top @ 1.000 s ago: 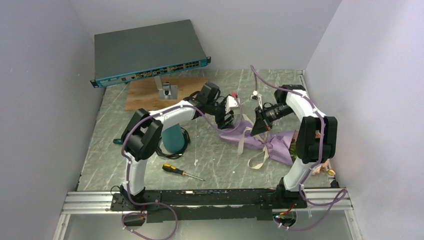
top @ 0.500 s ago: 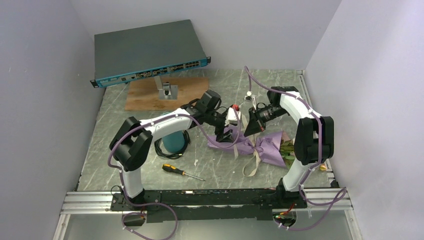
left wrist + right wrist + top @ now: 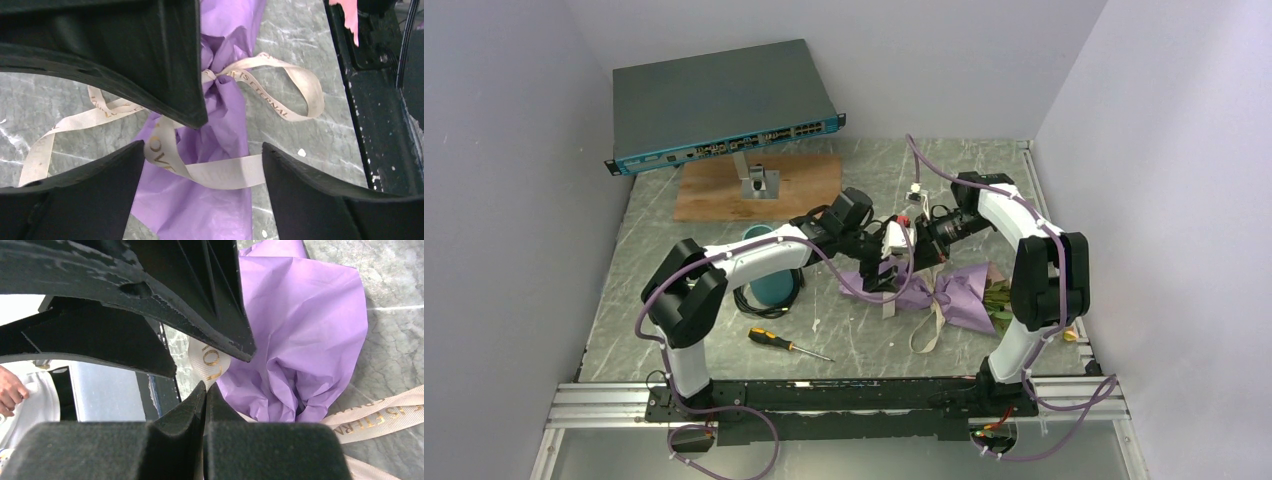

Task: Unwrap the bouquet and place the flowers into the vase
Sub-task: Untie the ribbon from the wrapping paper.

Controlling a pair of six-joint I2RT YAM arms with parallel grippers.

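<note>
The bouquet (image 3: 949,292) lies on its side on the marble table, wrapped in purple paper (image 3: 200,210) and tied with a cream printed ribbon (image 3: 225,172). Green leaves of the flowers (image 3: 1001,298) poke from its right end. My right gripper (image 3: 205,386) is shut on a strand of the ribbon (image 3: 210,362), just above the knot. My left gripper (image 3: 202,167) hangs open over the paper, and a ribbon strand stretches across between its fingers. The teal vase (image 3: 771,288) stands to the left, partly hidden behind my left arm.
A black cable coil (image 3: 749,298) circles the vase. A screwdriver (image 3: 789,344) lies near the front. A wooden board (image 3: 714,190) with a metal stand (image 3: 759,182) and a tilted network switch (image 3: 724,100) fill the back left. Walls close both sides.
My left gripper has moved forward to the bouquet's knot and opened wider. My right gripper has pulled the ribbon to the left, and the bouquet slid left with it.
</note>
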